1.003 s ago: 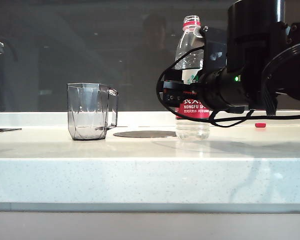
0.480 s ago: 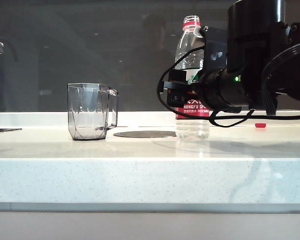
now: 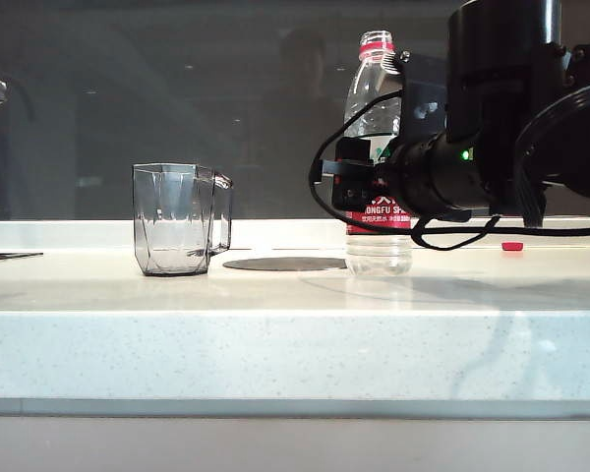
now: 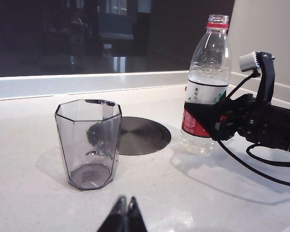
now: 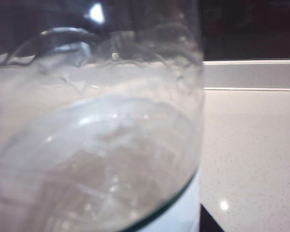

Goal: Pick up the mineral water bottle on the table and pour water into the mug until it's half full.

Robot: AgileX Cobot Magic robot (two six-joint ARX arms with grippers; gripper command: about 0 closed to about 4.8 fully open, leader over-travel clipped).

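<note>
Gripping stage, judged: right tool (image 3: 359,187) sits at the label band of the tall clear plastic mineral water bottle w/ red neck ring (image 3: 377,147), approx. mid-height. Its fingers flank the label front and back in the exterior view. Whether the pads bear on the plastic cannot be told; right wrist view shows only bottle wall close-up and a dark fingertip at the bottom edge.

Key relation: bottle stands directly between the right tool's fingers, long axis vertical, neck up, base on the white speckled surface (image 3: 275,334). Tool approaches level, i.e. square to that axis. Right arm is the nearer one.

Left tool (image 4: 125,215) hovers low over the surface, near the clear grey-tinted faceted glass mug (image 3: 181,218), tips together, holding nothing.

Mug stands upright, mouth up, handle towards the bottle, well apart from it and to its left in the exterior view. Flat dark round disc (image 3: 285,264) lies between them. Mug looks empty. Water (image 4: 203,96) level sits at the label's top edge.
</note>
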